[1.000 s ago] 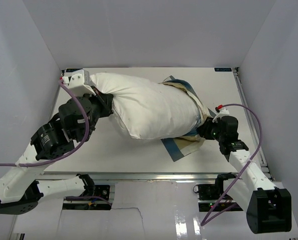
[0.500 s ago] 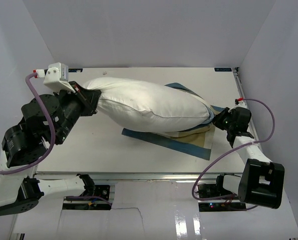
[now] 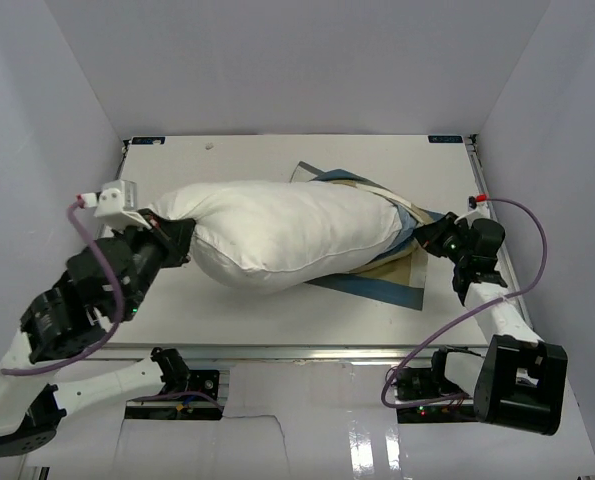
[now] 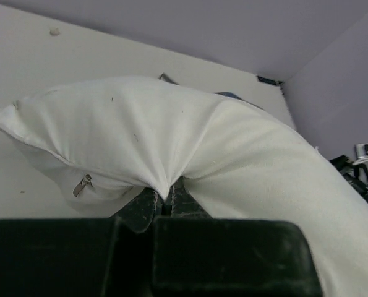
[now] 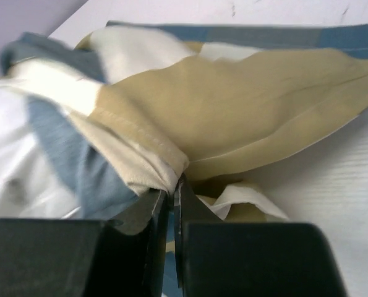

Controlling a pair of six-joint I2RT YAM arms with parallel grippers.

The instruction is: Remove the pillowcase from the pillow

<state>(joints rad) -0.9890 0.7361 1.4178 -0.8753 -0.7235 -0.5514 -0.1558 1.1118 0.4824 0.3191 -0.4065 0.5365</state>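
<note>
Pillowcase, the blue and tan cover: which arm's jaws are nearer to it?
Right. The right jaws are shut on the pillowcase, bunched at the right end of the pillow; the left jaws pinch the bare pillow at the opposite end, away from the cover.

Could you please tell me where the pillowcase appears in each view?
Top external: pillowcase right of centre, around and under the pillow's right end.
Left wrist: only a blue sliver behind the pillow's ridge, upper middle.
Right wrist: fills most of the frame, tan fold central.
Shared landmark: the white pillow.
</note>
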